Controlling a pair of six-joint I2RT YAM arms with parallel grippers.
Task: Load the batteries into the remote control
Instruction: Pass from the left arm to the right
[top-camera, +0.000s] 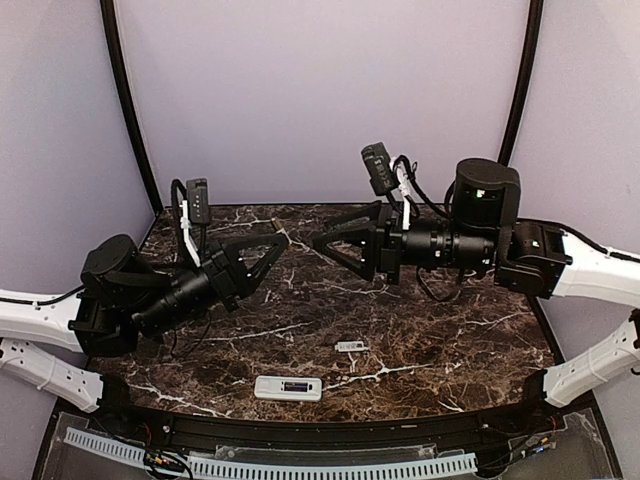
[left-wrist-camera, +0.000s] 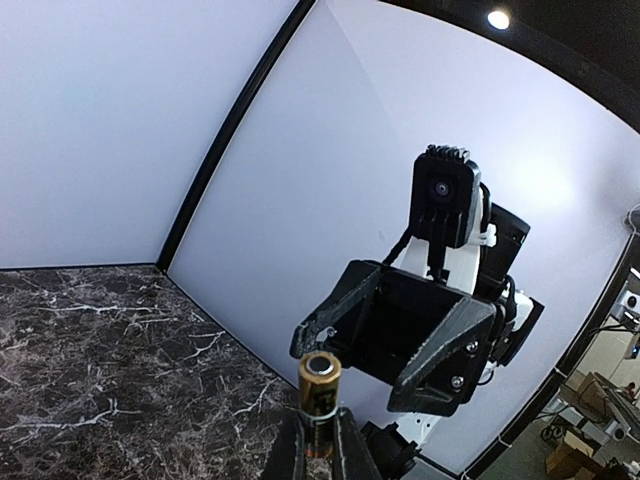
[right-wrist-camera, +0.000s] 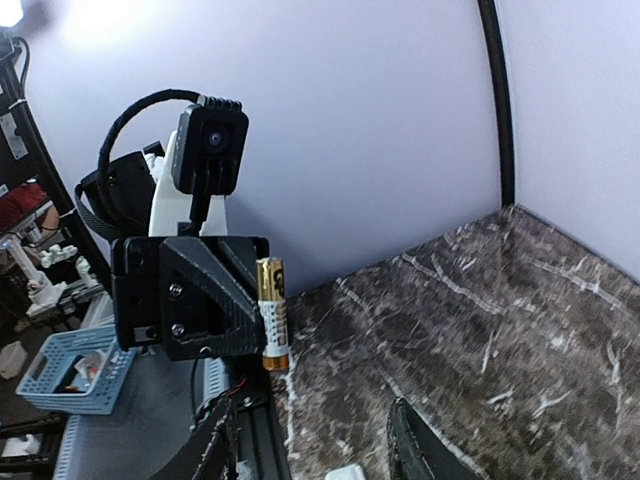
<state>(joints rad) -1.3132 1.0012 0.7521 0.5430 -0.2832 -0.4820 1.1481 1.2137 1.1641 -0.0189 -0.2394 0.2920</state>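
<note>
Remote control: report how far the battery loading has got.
Done: the cover piece is off, lying apart from the remote control, whose recess faces up. In hand: the left pincer holds one battery in the air, facing the open right pincer. Still to do: seating batteries in the recess; whether one already sits there is unclear.

White arms (top-camera: 600, 275) end in angular black fingers (top-camera: 345, 227).

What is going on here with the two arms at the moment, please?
The left gripper is shut on a battery, held in the air above the table. The right gripper faces it with open, empty jaws. The remote control lies untouched near the table's front edge, a small white cover piece apart from it.
</note>
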